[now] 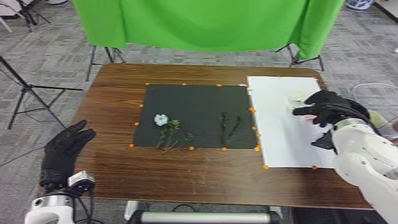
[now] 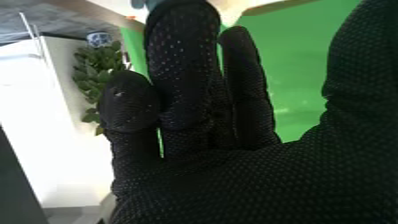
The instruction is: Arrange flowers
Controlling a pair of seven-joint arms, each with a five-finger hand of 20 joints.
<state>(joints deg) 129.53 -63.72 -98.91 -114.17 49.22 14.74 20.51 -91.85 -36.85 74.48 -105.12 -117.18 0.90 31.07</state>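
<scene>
- Fingers of R hand (image 1: pixel 336 106) loosely extended, thumb apart, no grip visible; contact w/ anything below: can't tell.
- Pale bloom (image 1: pixel 297 100), prob. a flower, just beside R fingertips on white sheet (image 1: pixel 282 146); pink bit (image 1: pixel 308 117) right by them too. Risk: crushed petals or a sideways knock if the hand closes/drops w/o lining up, b/c it's so close.
- Blue-white flower (image 1: pixel 161 119) w/ leafy stems on black mat (image 1: pixel 184 102), well left of R fingers. Stems look crossed, so lifting one could drag others.
- Green stems (image 1: pixel 225 130) also left of R fingertips, btwn them & that flower. Thin & flat, so poss. slip or missed pinch.
- L hand (image 1: pixel 67 147) open, past the flower from R fingers, touching none; low risk unless it swings in.
</scene>
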